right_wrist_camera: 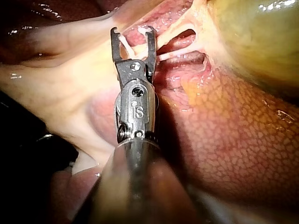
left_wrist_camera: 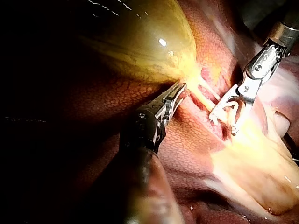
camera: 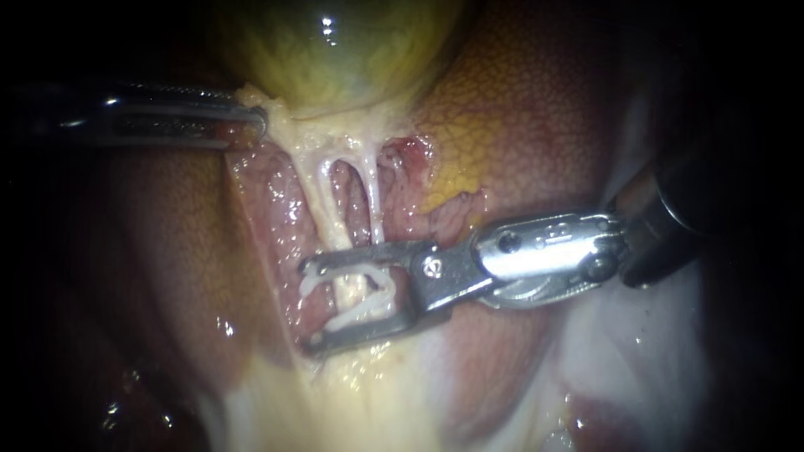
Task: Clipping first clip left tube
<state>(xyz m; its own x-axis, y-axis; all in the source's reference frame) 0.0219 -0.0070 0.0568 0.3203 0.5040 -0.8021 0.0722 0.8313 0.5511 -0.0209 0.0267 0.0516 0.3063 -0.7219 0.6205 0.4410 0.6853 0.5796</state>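
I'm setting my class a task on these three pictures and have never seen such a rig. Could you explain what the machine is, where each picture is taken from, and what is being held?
This is a surgical robot. Its two thin metal instruments work on a pig's mottled red-brown liver and glossy yellow-green gallbladder. One picture comes from an endoscope close to the tissue. The other two come from cameras on each instrument's arm. The left instrument has its jaws shut on pale tissue at the gallbladder's narrow end. The right instrument holds its forked silver jaws open where two whitish tubes run down from the gallbladder.
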